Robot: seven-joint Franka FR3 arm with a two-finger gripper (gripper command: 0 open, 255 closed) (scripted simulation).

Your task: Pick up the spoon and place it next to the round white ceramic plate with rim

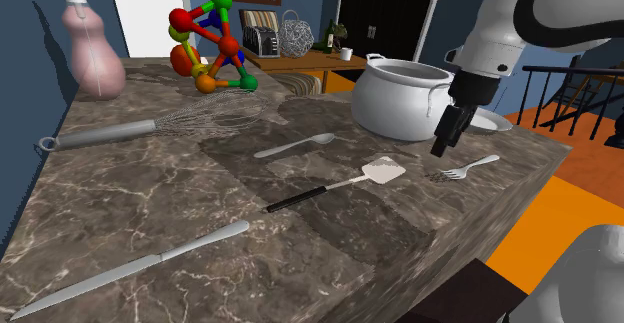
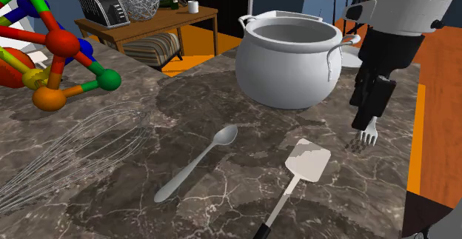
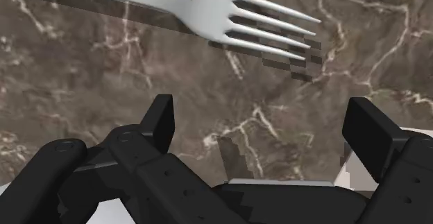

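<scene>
Dark marble counter [image 1: 150, 206] in a blue-walled room, my gripper [image 1: 441, 149] hangs jaws apart over the fork [image 3: 208, 6] near the white pot [image 1: 400, 101], spoon [image 1: 295, 147] lying to the shoulder view's left past the spatula [image 1: 384, 171].

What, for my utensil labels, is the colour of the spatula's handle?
The handle is black, leading to a white blade. The shoulder view shows it best.

On the counter [image 1: 200, 221], spoon [image 1: 295, 147], spatula [image 1: 340, 185] and fork [image 1: 466, 169] lie in turn from the shoulder view's left, the pot [image 1: 400, 101] behind them.
</scene>
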